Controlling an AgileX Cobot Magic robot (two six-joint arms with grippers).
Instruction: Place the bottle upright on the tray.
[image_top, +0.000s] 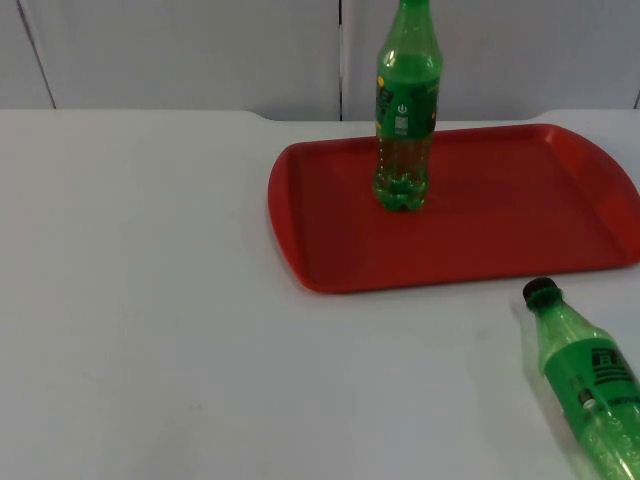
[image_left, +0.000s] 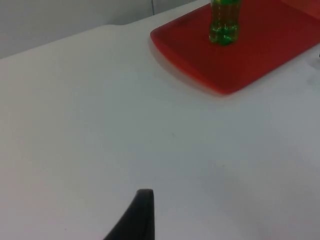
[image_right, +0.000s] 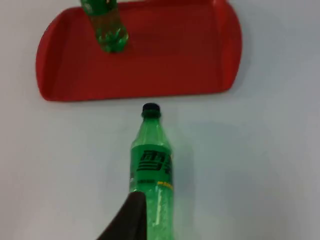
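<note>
Lying on the table (image_top: 150, 300), the bottle (image_right: 151, 165) points away from the right tool (image_right: 131, 220).

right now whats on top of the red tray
One green bottle stands upright on the red tray. A second bottle lies on the table beside the tray, not on it.

The left and near-left of the white surface (image_top: 150, 300) lie bare, open for a gripper to pass. The red tray (image_top: 500, 230) sits far right, its raised rim a low step at its near and left edges. A green bottle (image_top: 404, 110) stands upright on the tray's left part, near the far rim; the tray floor to the right of it is free. A second green bottle (image_top: 585, 375) lies on its side at the near right, its black cap just beside the tray's near rim, narrowing the way there.
</note>
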